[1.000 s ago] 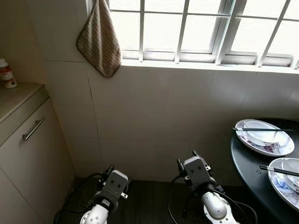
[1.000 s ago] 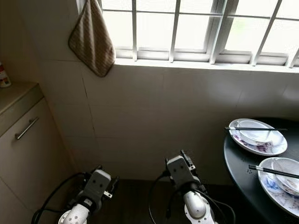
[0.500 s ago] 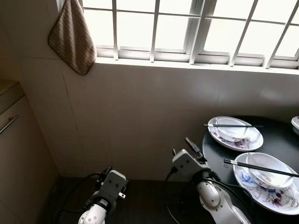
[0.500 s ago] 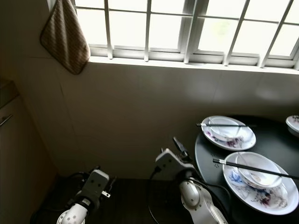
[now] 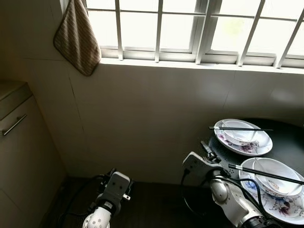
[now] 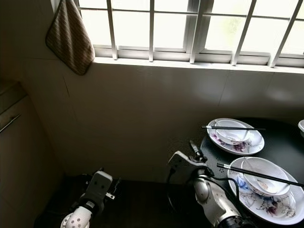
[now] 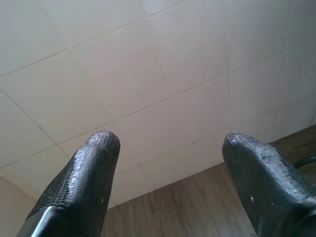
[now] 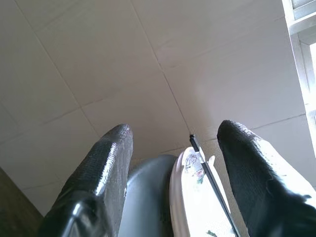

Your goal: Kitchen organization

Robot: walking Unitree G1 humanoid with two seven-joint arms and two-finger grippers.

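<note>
A round black table [image 5: 289, 137] stands at the right. On it, a far floral plate [image 5: 247, 146] holds a white bowl [image 5: 237, 135] with black chopsticks [image 5: 240, 128] laid across. A nearer plate [image 5: 278, 204] carries another bowl [image 5: 271, 172] under a second pair of chopsticks [image 5: 266, 174]. My right gripper [image 5: 208, 149] is open beside the table's left edge, pointing at the tiled wall; its wrist view shows the table rim [image 8: 148, 197] and a plate [image 8: 197, 202] between the fingers. My left gripper [image 7: 168, 148] hangs low, open and empty, facing wall and floor.
A striped cloth [image 5: 78, 40] hangs at the barred window [image 5: 199, 28]. A beige cabinet [image 5: 23, 152] with a bar handle [image 5: 13, 125] fills the left. A tiled wall [image 5: 152, 114] is straight ahead above a dark wooden floor [image 5: 152, 209]. Another bowl [image 6: 301, 126] sits far right.
The camera has swung right, bringing more of the table and plates into view. My right arm has moved right, up to the table's edge. The left arm still hangs low.
</note>
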